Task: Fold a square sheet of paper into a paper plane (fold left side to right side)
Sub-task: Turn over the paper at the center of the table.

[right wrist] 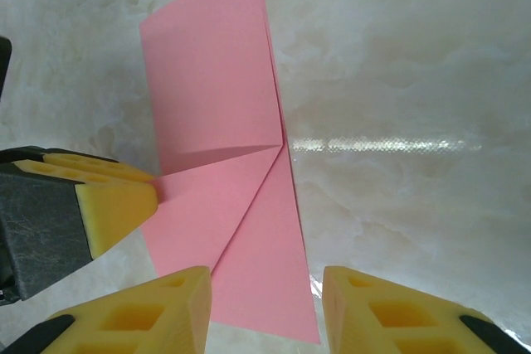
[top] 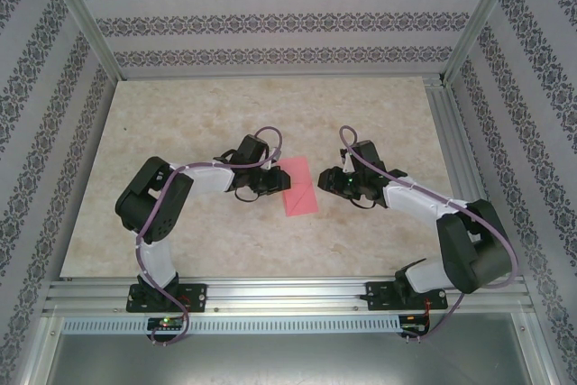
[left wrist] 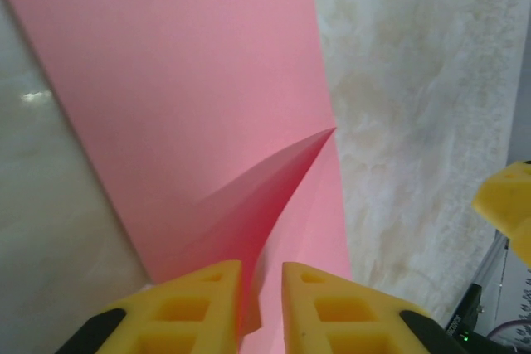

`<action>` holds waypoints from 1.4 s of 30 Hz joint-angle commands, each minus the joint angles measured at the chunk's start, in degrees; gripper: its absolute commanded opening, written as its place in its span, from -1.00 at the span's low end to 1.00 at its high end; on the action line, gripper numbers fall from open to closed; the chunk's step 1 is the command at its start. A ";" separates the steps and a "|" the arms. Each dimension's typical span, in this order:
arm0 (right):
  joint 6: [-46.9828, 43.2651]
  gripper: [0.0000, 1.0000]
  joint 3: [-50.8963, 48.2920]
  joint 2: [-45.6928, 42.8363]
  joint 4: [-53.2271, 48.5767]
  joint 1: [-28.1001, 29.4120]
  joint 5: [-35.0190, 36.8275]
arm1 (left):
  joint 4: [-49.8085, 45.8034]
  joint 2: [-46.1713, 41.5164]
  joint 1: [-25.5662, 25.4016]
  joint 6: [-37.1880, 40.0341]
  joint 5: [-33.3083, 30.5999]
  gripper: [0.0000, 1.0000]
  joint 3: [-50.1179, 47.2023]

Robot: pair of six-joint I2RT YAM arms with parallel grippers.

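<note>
The marble-patterned table [top: 180, 132] bears the square sheet of paper [top: 299, 188], folded into a pink strip and lying near the table's middle between the two arms. The left gripper [left wrist: 261, 279] is closing around a lifted flap at the strip's edge. The right gripper [right wrist: 264, 292] hovers part open beside the right long edge.

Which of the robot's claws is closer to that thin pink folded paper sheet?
Left. The left gripper is closing around a raised flap of the pink paper sheet; the right gripper hovers open at its edge.
</note>
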 commanded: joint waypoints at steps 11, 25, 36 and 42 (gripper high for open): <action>10.06 -0.20 -3.21 6.05 15.89 0.86 -7.77 | 4.88 -0.30 1.14 -0.98 1.81 -0.85 -1.00; 15.25 -0.18 -1.16 13.26 23.58 4.37 -9.26 | 5.63 -4.37 2.75 -1.05 1.63 -0.85 -4.68; 12.97 -0.18 2.63 15.82 21.02 5.18 -8.35 | 5.60 -4.12 2.83 -1.06 1.54 -0.85 -4.34; 12.09 -0.21 5.46 17.97 20.73 5.54 -8.86 | 5.30 -3.34 2.82 -0.92 1.22 -0.80 -3.85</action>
